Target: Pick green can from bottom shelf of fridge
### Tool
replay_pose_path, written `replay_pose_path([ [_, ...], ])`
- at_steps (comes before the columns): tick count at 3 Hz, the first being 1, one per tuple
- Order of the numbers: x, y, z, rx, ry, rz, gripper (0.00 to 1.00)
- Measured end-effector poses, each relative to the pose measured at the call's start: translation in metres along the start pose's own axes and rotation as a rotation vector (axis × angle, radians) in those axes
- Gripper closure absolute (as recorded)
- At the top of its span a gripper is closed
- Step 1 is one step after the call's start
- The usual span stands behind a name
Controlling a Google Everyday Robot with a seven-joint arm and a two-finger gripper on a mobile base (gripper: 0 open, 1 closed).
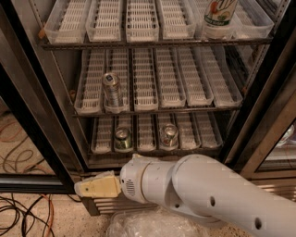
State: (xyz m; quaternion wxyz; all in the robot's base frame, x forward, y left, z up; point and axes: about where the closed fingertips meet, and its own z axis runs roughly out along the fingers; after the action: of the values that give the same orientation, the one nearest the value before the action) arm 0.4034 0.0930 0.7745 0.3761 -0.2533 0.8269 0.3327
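Bottom shelf (146, 132) holds the green can (123, 139), above the hand (90, 187).

Three shelves show in the fridge (64, 88), and I count three cans. One green can (123, 139) and one silver-grey can (169, 135) stand on the bottom shelf (203, 132); one taller silver can (112, 89) stands on the middle shelf (171, 78). One labelled bottle (220, 14) stands on the top shelf (143, 18). My jaws, one pair, hang below the bottom shelf, at the fridge's base.
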Motion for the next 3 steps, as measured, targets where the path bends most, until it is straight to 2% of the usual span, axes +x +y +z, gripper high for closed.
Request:
replay_pose_path([
  [1, -0.001, -0.019, 0.013, 0.073, -0.084, 0.024, 0.00],
  [2, 0.002, -0.035, 0.028, 0.123, -0.138, 0.074, 0.00],
  [3, -0.011, -0.066, 0.044, 0.205, -0.196, 0.113, 0.00],
])
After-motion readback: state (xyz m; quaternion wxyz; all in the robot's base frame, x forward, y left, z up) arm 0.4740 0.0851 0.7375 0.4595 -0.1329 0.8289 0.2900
